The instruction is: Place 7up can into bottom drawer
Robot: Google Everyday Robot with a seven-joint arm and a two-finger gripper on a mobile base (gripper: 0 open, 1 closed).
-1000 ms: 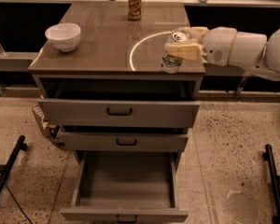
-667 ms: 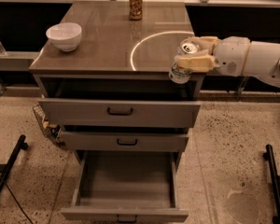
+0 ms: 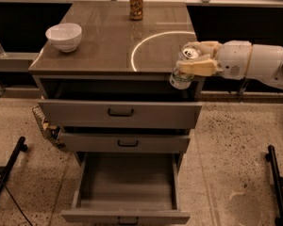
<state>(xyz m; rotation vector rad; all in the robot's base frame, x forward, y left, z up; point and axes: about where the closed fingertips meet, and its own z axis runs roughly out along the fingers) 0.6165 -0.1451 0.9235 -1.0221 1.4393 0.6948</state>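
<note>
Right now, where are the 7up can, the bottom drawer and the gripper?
7up can [image 3: 180, 80]: camera view, its lower white side.
Bottom drawer [image 3: 127, 180]: camera view, bare floor of the open tray.
Gripper [image 3: 182, 58]: camera view, between its fingertips, shut on the can at the counter's [image 3: 108, 46] front right corner.

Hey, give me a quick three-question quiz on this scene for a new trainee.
1. True or false: the gripper, at the countertop's front right corner, is shut on the 7up can.
2. Which drawer is open widest? A top, B middle, C bottom drawer.
3. Fill in: a white ___ sits on the countertop's left side.
Key: 1 true; 2 C; 3 bowl.
</note>
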